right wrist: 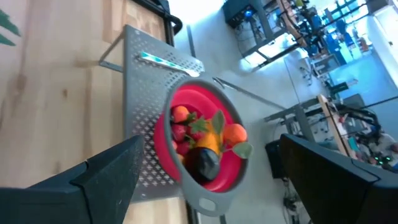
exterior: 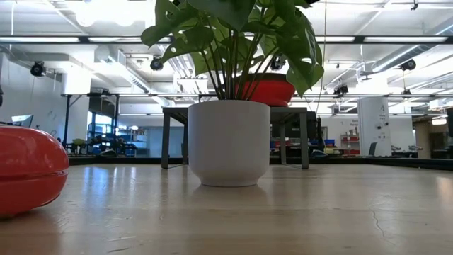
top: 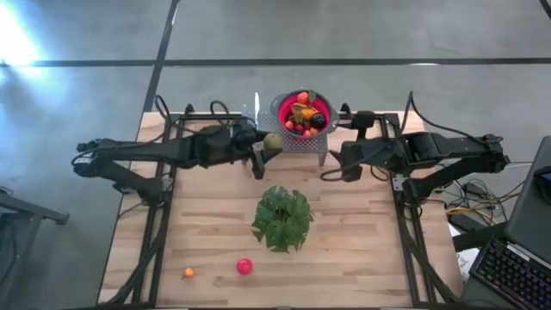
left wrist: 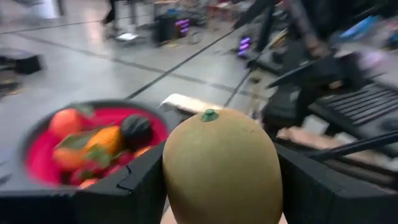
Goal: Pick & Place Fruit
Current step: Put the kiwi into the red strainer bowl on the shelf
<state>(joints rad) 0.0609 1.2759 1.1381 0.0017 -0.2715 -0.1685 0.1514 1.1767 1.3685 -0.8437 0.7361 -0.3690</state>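
My left pincer (top: 264, 148) clamped olive-green fruit (left wrist: 221, 167), just left of red colander bowl (top: 281, 112), not yet over it. Risk: early release would drop fruit outside rim; bowl already heaped (right wrist: 200, 139), roll-off likely. Plant (top: 282, 218) mid-table. Red fruit (top: 244, 266), orange fruit (top: 188, 273) near front edge. My right pincer (top: 333, 163) hung wide open, empty. Bowl mostly hidden behind plant in low view.

White pot (exterior: 228, 142) with green leafy plant (exterior: 241, 35) — centre of wooden table (exterior: 283, 212); red fruit (exterior: 28, 170) at left edge — close to camera.
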